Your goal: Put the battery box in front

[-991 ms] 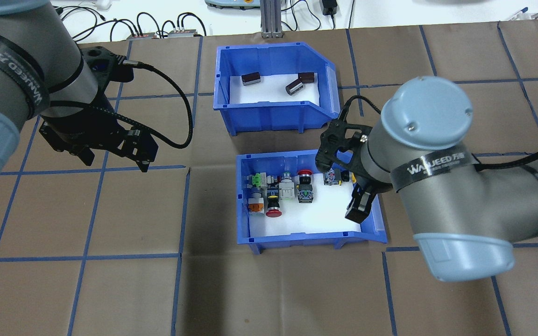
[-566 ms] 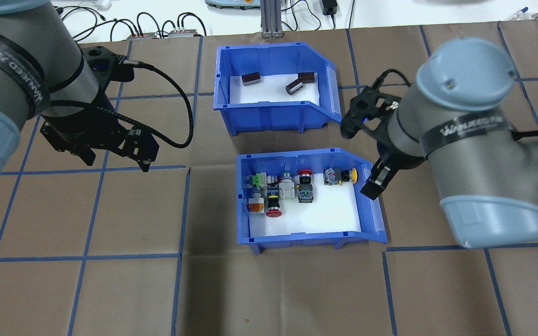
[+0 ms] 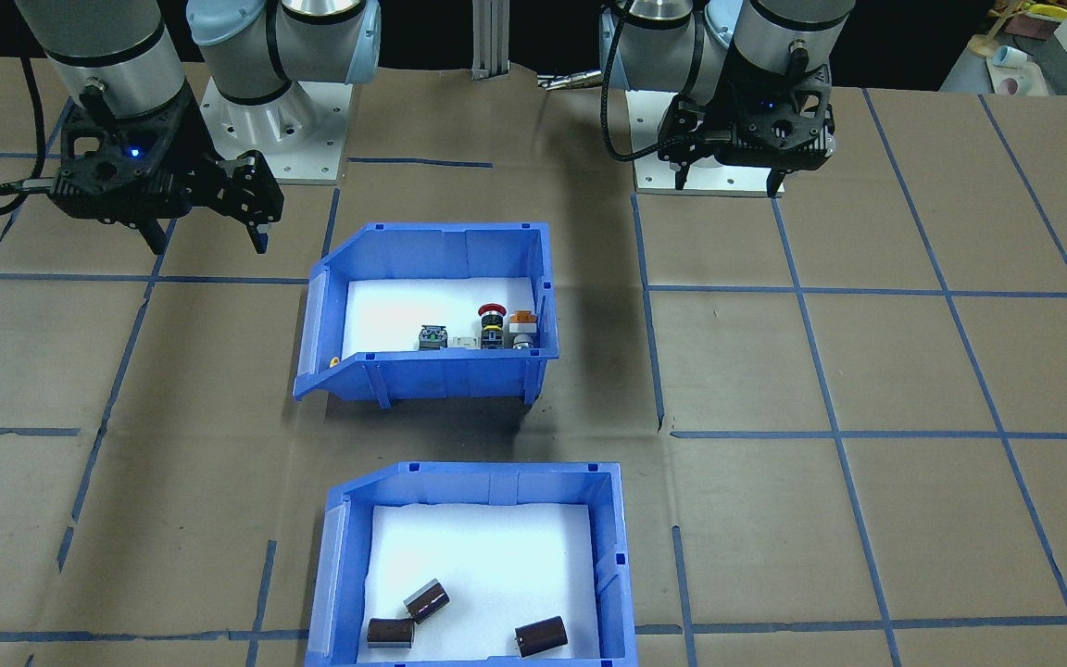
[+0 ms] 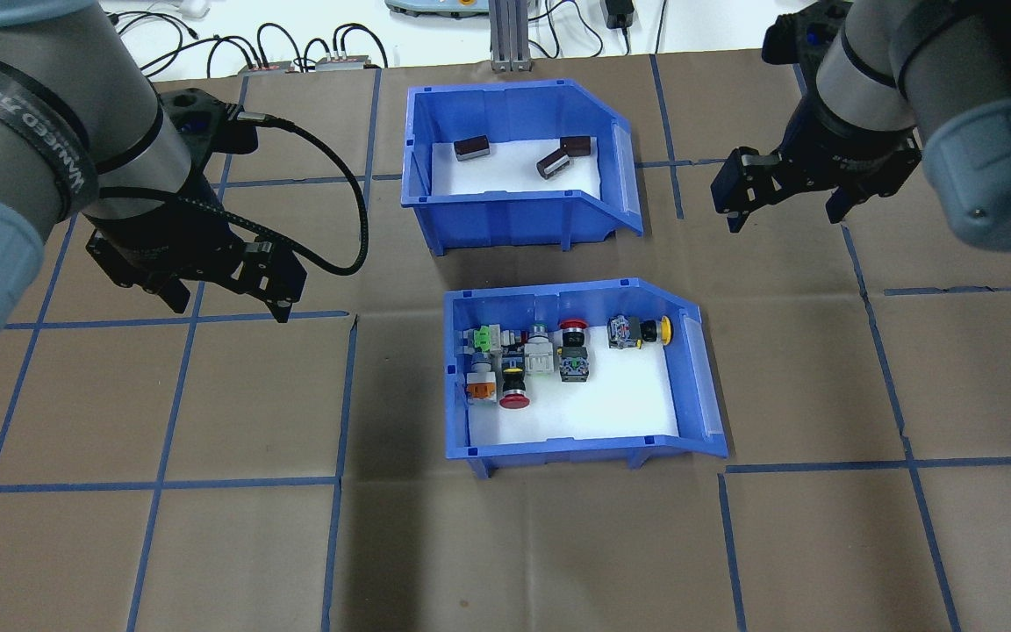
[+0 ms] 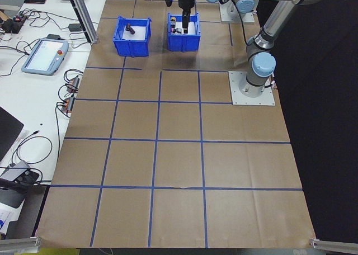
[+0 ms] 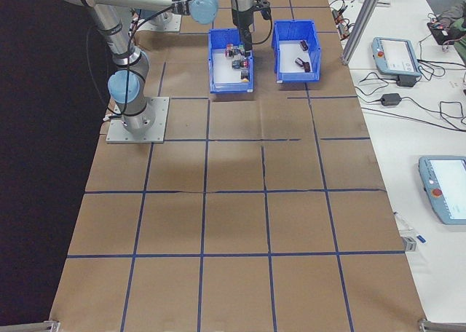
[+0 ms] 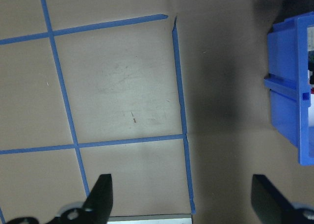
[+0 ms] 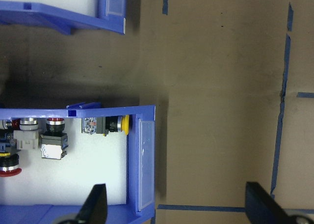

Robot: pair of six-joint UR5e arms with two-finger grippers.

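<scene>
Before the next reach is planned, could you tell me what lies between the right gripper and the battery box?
In the overhead view, only bare brown table paper with blue tape lines lies between the right gripper and the battery box.

Bright, even top light. Soft shadows spread on the table [image 4: 207, 544] around both bins. White liners glare, washed out. My wrist views slightly soft; side views sharp, dark beyond table edge.

Battery box [image 3: 348, 565] cut by front view's bottom edge. Switch bin [image 7: 289, 111] only partly in left wrist view. In side views, cells probably too small to count.
</scene>
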